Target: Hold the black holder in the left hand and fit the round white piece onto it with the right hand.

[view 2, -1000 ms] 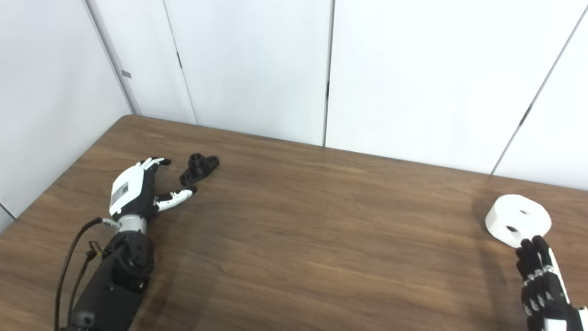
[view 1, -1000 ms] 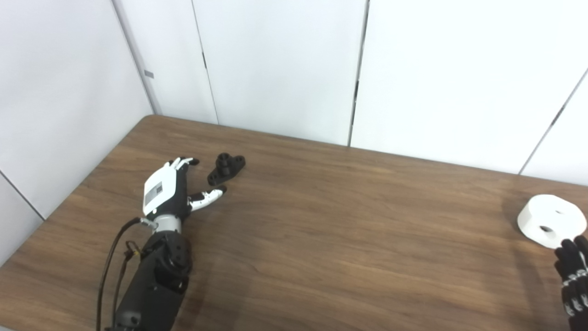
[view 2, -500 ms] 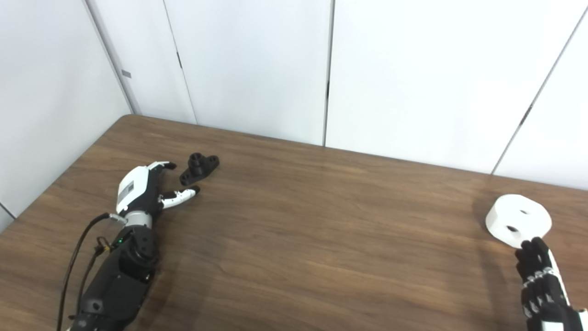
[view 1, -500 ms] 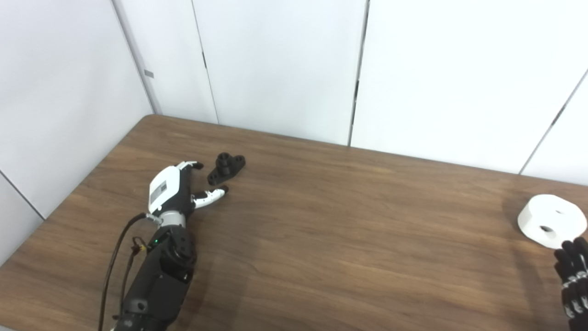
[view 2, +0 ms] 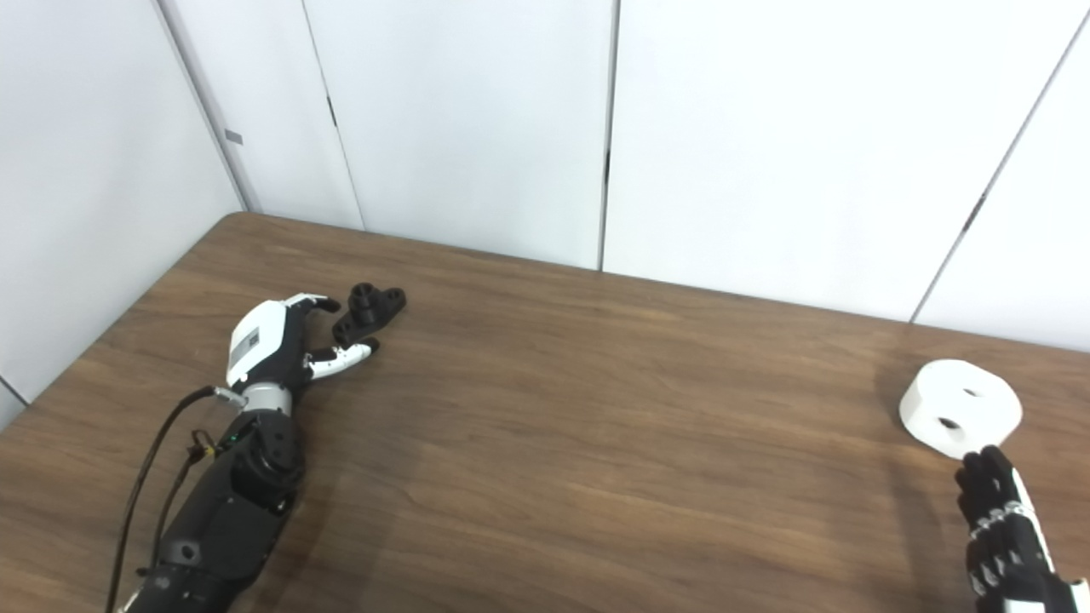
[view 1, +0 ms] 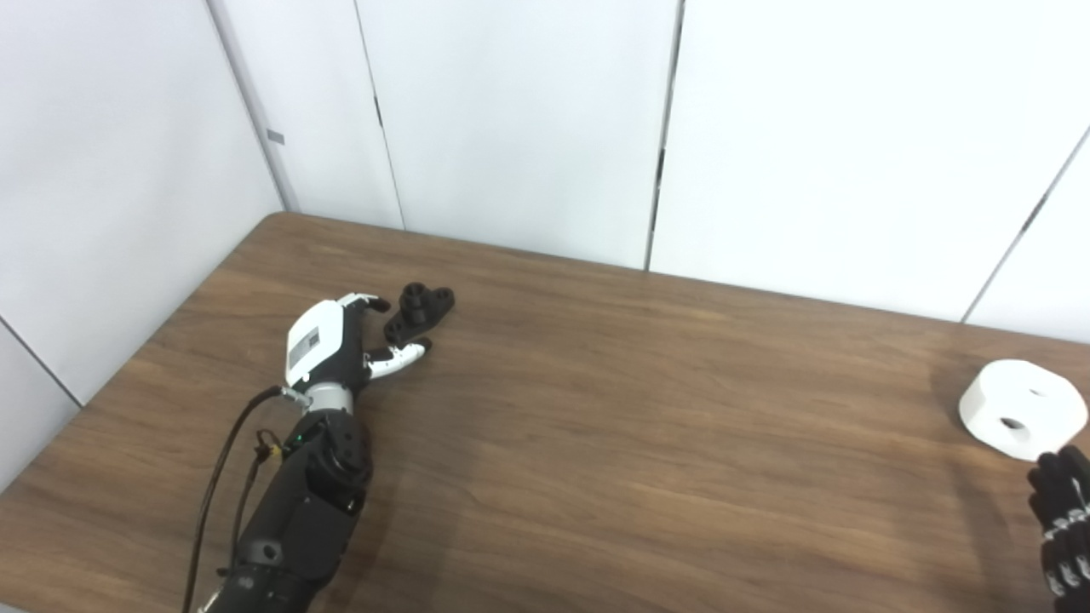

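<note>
White wall panels close off the back of a dark wooden table (view 1: 596, 409), which carries both parts of the job. Toward its far left lies the black holder (view 1: 419, 312), a small bracket with a raised round boss in its middle, flat on the wood and held by nothing. Just beside its near-left end is the left hand (view 1: 334, 349), white-backed and turned on its edge, fingers (view 1: 368, 301) spread above the holder's end and thumb (view 1: 400, 358) reaching under it; whether either touches the holder cannot be told, and nothing is grasped, so the hand is released. Its black forearm (view 2: 223, 511), with a loose cable (view 2: 145, 485) alongside, runs down to the bottom left edge. Well apart, at the far right of the table, the round white piece (view 2: 960, 407) lies flat, a thick disc with holes in its top. Right hand (view 2: 1003, 528) comes up from the bottom right corner, dark fingertips (view 2: 981, 466) just short of the disc's near rim, extended and holding nothing.
</note>
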